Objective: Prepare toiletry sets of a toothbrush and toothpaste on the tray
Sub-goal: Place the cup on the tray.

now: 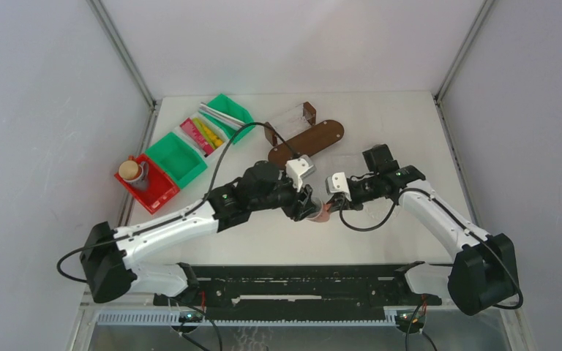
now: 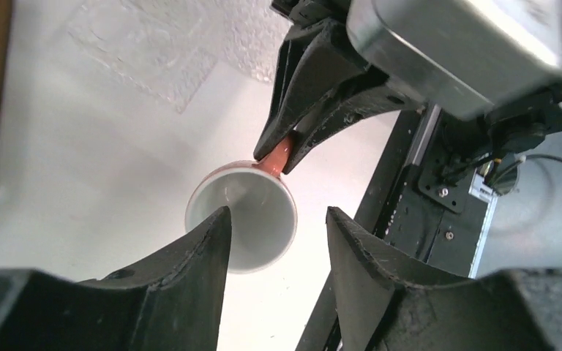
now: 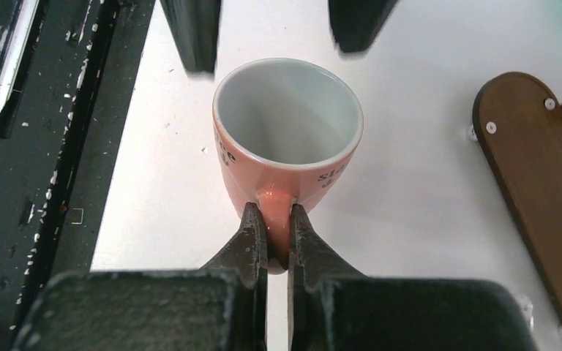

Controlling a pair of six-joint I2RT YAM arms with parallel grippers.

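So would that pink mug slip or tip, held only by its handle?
Probably stiff and breakable: the mug looks like glazed ceramic. Its glossy handle may slip or swivel in the right pincer. With its body hanging beyond the grip, it might tilt.

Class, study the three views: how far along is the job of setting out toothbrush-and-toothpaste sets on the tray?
Done: nothing yet; the brown tray holds no set. In hand: the right gripper is shut on the handle of the pink mug, and the left gripper stands open on either side of it. Left: placing that mug on the tray, then adding one of the toothbrushes and tubes that lie in the bins.
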